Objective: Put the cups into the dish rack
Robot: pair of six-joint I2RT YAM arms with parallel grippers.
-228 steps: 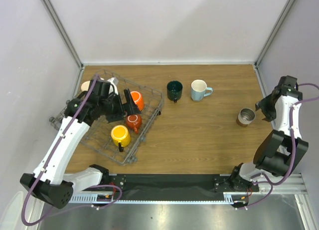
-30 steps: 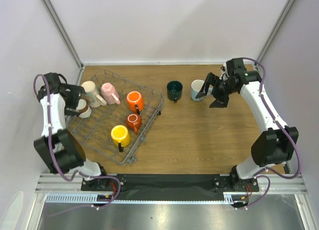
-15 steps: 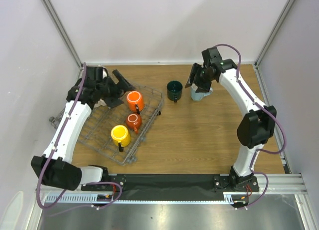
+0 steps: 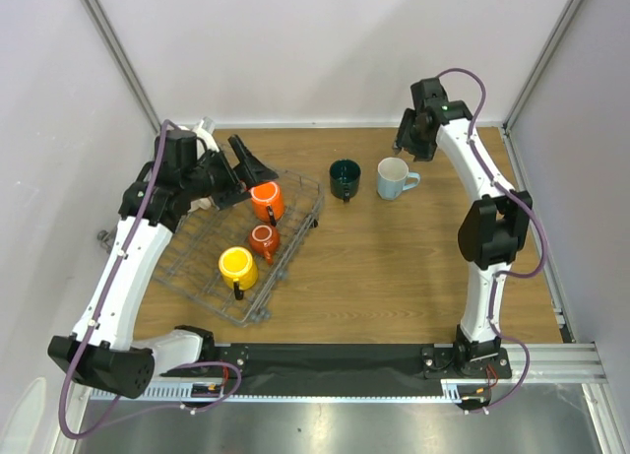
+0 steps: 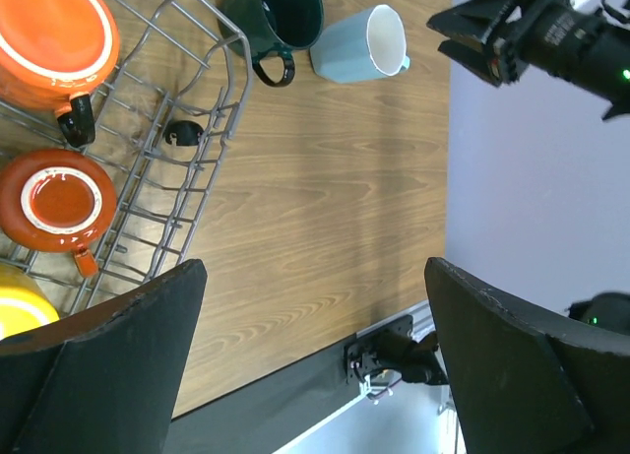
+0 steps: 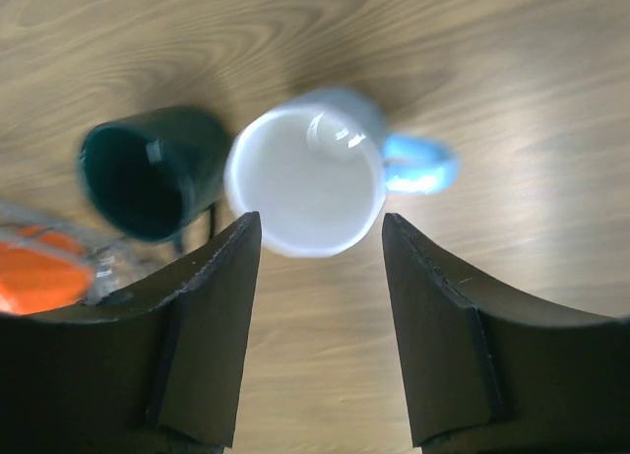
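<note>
Now the light blue mug stands upright on the wooden table beside the dark green mug, both outside the dish rack. The right gripper has swung above it, fingers narrowed but apart, gripping nothing, so a grasp looks likely next. The left gripper gapes wide over the rack. Glossy ceramic cylinders, thin grey wire, matte woodgrain.

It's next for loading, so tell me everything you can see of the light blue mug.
The light blue mug stands upright on the wooden table, outside the dish rack. It looks like glossy ceramic, pale blue outside, white and empty inside, with one loop handle pointing to the robot's right. The dark green mug stands just to its left, a narrow gap between them. The right pincer hovers above it, open, not touching.
</note>
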